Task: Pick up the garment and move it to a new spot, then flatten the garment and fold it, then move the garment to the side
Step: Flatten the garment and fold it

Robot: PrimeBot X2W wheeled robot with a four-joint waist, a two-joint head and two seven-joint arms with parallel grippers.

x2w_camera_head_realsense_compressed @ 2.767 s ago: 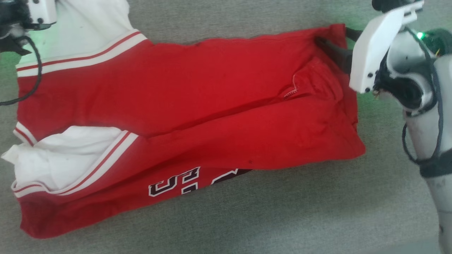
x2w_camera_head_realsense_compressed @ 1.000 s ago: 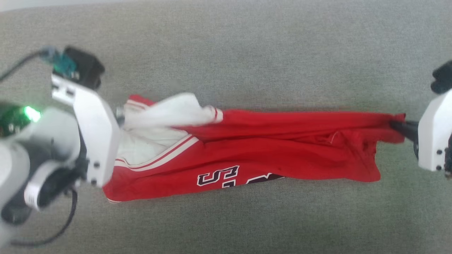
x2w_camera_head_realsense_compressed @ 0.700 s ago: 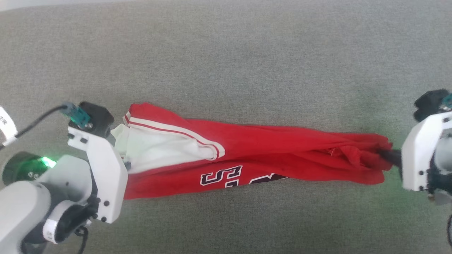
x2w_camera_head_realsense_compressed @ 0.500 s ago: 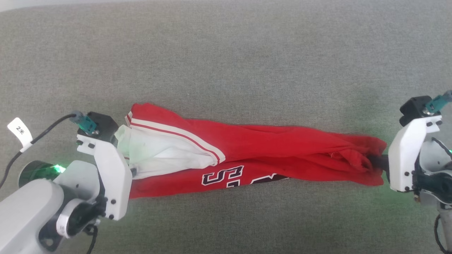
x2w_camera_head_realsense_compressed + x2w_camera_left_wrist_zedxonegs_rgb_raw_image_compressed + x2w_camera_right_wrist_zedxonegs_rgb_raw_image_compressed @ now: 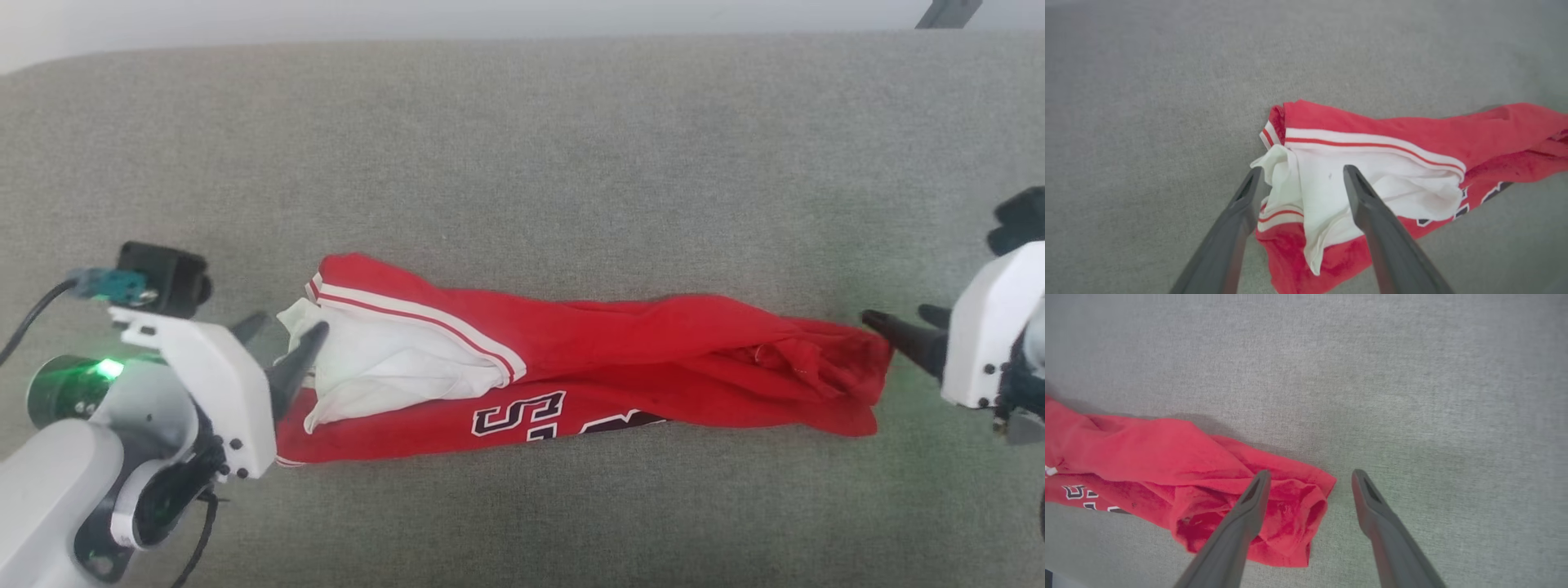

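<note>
Released a moment ago, the red jersey T-shirt with white sleeves [image 5: 620, 359] lies bunched lengthwise on the grey cloth-covered desk [image 5: 522, 163]. Its white-sleeve end sits between the spread, empty fingers of the left gripper [image 5: 287, 325]. Its red hem end lies at the equally open fingers of the right gripper [image 5: 896, 313].

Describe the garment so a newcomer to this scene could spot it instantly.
Start at the wide grey surface. Across its middle, between the left gripper and right gripper, the garment lies bunched in a long strip. It alone is bright red, with a white sleeve, striped trim and black white-outlined lettering.
</note>
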